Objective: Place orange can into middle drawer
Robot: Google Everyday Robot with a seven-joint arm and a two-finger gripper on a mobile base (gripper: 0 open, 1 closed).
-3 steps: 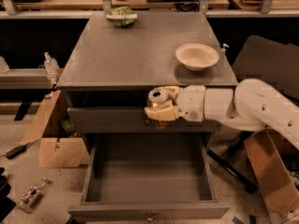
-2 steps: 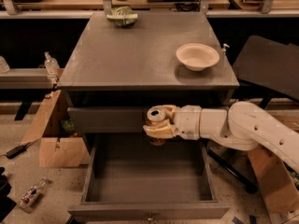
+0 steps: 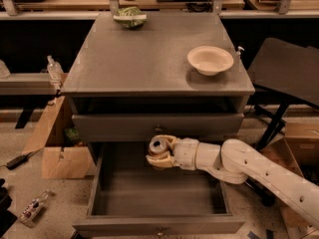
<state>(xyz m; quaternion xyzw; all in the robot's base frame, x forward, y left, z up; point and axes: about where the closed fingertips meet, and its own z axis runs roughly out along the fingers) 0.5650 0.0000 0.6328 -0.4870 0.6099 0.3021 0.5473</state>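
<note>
The orange can stands upright in my gripper, silver top showing, its body mostly hidden by the fingers. The gripper is shut on it and holds it above the back of the open middle drawer, just below the front of the upper knobbed drawer. My white arm reaches in from the lower right. The drawer's box is pulled out toward the camera and nothing lies in it.
A white bowl sits on the cabinet top at the right, a green-and-white object at the back. Cardboard boxes and a bottle stand at the left. A dark chair is at the right.
My gripper has lowered the can from in front of the upper drawer down over the open middle drawer, and the arm has dropped with it.
</note>
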